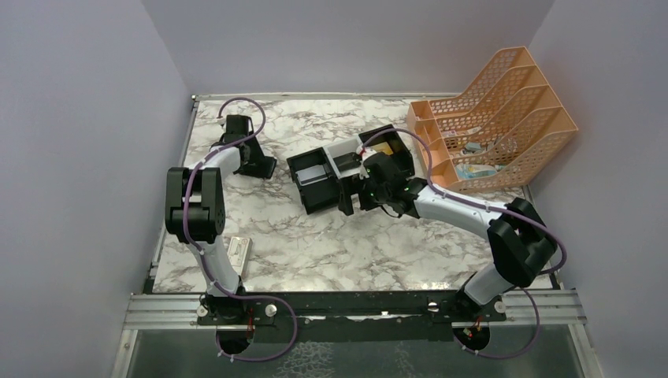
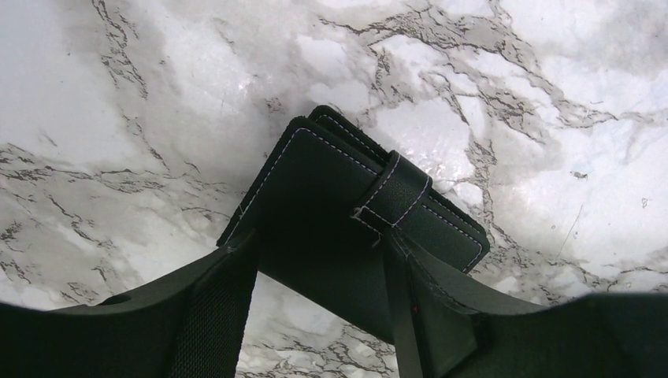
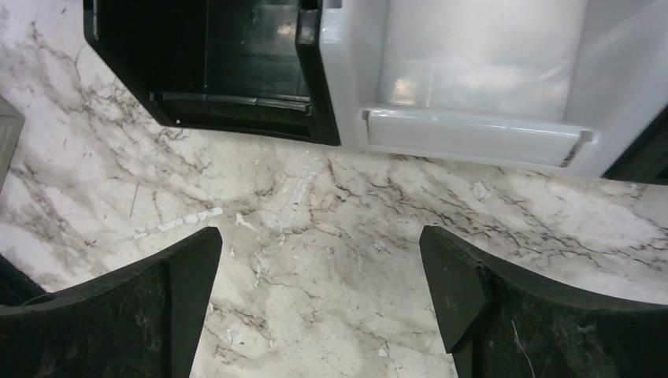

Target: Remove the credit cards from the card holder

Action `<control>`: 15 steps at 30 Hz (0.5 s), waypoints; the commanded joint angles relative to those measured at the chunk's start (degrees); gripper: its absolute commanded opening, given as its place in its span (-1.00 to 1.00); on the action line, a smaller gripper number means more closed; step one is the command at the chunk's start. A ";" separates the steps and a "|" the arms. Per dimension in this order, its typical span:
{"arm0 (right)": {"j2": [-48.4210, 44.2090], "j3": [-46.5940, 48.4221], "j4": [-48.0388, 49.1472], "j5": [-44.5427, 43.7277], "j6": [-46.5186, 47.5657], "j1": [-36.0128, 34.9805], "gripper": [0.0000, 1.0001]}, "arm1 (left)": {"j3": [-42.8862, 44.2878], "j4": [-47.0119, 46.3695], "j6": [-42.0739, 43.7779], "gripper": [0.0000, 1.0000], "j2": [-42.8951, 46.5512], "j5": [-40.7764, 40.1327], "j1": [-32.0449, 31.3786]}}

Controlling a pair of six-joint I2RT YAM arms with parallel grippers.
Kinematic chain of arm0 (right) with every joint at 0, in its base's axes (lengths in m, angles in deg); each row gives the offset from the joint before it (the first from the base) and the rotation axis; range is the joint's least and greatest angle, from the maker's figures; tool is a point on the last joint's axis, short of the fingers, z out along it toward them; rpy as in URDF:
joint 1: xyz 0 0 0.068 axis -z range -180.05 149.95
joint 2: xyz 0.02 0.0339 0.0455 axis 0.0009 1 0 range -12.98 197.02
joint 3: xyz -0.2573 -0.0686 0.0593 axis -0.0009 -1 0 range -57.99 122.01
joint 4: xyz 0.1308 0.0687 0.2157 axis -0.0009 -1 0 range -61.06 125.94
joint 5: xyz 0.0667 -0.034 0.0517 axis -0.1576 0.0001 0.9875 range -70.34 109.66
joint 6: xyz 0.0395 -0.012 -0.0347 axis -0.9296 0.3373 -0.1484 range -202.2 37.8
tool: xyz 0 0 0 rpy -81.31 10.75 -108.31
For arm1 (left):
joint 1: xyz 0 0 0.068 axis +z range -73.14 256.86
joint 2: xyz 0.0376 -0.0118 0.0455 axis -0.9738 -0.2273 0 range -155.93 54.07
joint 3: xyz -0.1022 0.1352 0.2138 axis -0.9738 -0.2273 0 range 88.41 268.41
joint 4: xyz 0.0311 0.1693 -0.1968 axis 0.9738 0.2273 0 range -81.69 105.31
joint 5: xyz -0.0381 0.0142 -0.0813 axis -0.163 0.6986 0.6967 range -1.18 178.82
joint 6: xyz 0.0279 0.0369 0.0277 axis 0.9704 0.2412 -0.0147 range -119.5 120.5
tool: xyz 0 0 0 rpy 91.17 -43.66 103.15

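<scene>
The card holder (image 2: 331, 173) is a flat black wallet, folded shut with its stitched tab strapped across. It lies at the far left of the marble table under my left gripper (image 1: 254, 161). In the left wrist view my left gripper (image 2: 315, 248) straddles the holder's near end. One finger presses its left edge and the other sits against it by the tab. The credit cards are hidden. My right gripper (image 3: 319, 244) hangs open over bare marble just in front of the black-white-black tray (image 3: 473, 134), with nothing between its fingers.
The three-compartment tray (image 1: 303, 161) sits mid-table by the right gripper (image 1: 352, 201); a tan thing shows in its far compartment. An orange file rack (image 1: 496, 118) fills the far right. A white box (image 1: 239, 253) lies near the left arm's base.
</scene>
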 commanded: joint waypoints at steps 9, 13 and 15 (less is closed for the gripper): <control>4.90 10.15 1.43 -0.42 2.36 0.88 0.99 | -5.03 1.67 0.66 0.45 5.82 1.87 0.26; 9.92 16.30 -2.36 -6.47 2.98 1.69 0.99 | -5.07 1.63 0.23 0.52 7.12 2.96 0.25; 10.68 18.25 -3.02 -8.49 4.15 2.67 0.99 | -5.63 1.60 -0.34 0.54 8.10 3.77 0.30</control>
